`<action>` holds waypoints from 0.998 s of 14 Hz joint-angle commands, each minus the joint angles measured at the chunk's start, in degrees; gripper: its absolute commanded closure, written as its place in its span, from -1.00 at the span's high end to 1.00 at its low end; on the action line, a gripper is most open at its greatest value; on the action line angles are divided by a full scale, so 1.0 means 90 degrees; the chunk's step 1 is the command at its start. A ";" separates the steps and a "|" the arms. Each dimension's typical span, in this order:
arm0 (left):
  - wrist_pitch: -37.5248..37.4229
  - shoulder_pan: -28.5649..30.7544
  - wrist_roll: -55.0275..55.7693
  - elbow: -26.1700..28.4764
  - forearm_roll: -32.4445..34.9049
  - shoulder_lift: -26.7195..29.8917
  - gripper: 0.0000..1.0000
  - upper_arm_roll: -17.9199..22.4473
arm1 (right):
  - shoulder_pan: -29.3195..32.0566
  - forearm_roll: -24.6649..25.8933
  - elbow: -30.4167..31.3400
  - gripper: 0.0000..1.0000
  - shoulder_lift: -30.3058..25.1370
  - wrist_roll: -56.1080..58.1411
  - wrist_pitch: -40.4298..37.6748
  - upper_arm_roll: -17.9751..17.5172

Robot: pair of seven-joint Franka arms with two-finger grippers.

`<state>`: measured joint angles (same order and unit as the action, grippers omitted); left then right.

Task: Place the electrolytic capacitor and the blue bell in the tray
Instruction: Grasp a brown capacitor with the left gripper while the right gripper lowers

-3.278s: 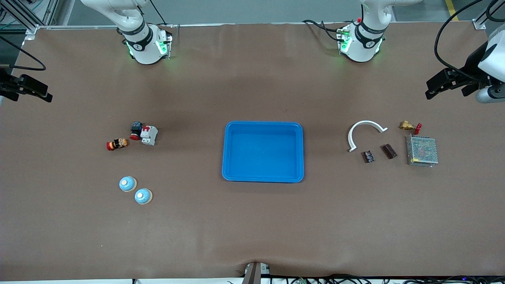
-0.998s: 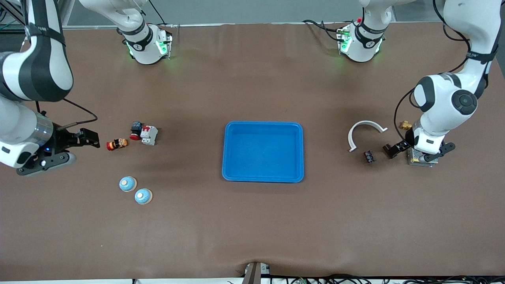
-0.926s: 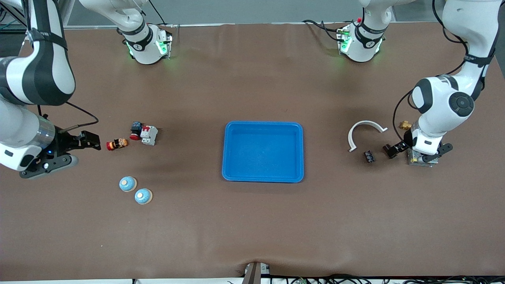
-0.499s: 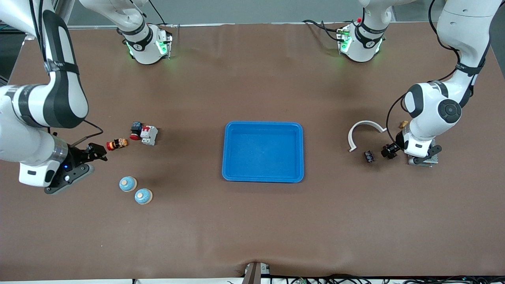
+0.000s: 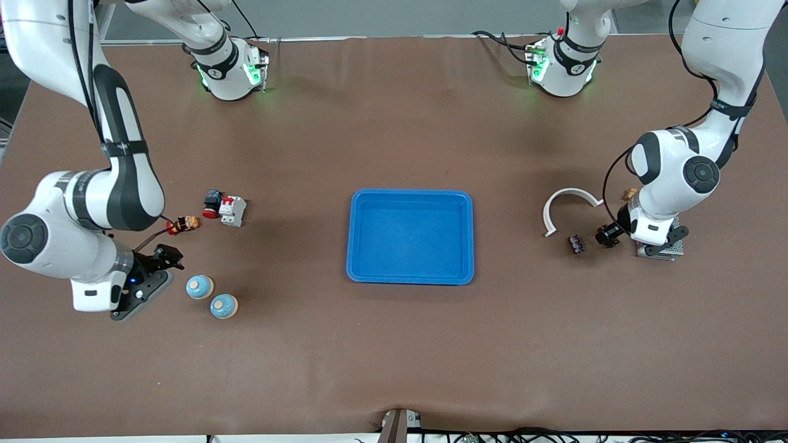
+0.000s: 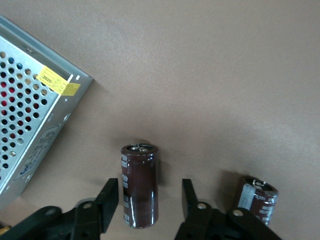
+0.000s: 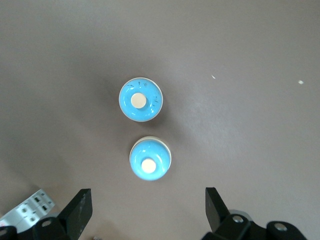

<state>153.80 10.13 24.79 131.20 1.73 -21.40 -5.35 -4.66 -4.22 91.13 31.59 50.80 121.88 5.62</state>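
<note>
In the lower middle of the left wrist view, an electrolytic capacitor [image 6: 139, 185] is seen lying on the surface [image 5: 394, 344] between the left gripper [image 6: 150, 200]'s jaws, which are narrowly spread, gaps showing either side. The right gripper [image 7: 148, 209]'s jaws are spread wide, low in its view, just short of two blue bells [image 7: 150, 158]. The tray [image 5: 411, 277] is seen at centre frame.

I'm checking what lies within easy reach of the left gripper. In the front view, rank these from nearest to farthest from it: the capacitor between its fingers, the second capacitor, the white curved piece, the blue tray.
1. Capacitor between the left gripper fingers.
2. Second capacitor, beside it toward the tray.
3. White curved piece, toward the bases.
4. Blue tray, mid-table.
</note>
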 commanded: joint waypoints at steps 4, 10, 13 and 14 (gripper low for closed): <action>-0.0164 0.0027 0.0214 -0.0036 0.0140 -0.0054 -1.00 -0.0011 | 0.0166 -0.0166 -0.0165 1.00 0.0571 0.0927 0.0402 -0.0039; -0.1478 -0.0090 0.0447 -0.0669 0.0140 0.0365 -1.00 -0.0224 | 0.0166 -0.0166 -0.0097 1.00 0.0738 0.1162 0.0549 -0.0039; -0.2808 -0.0091 0.1072 -0.1382 0.0140 0.0619 -1.00 -0.0761 | 0.0157 -0.0166 0.0098 1.00 0.0738 0.1250 0.0685 -0.0039; -0.3004 -0.0091 0.1218 -0.1490 0.0140 0.0688 -1.00 -0.0937 | 0.0147 -0.0166 0.0215 1.00 0.0738 0.1250 0.0812 -0.0039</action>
<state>131.44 9.55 32.32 119.92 1.73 -17.05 -11.44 -3.70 -4.57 91.55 38.09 60.39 127.23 5.61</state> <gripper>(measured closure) 0.661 0.000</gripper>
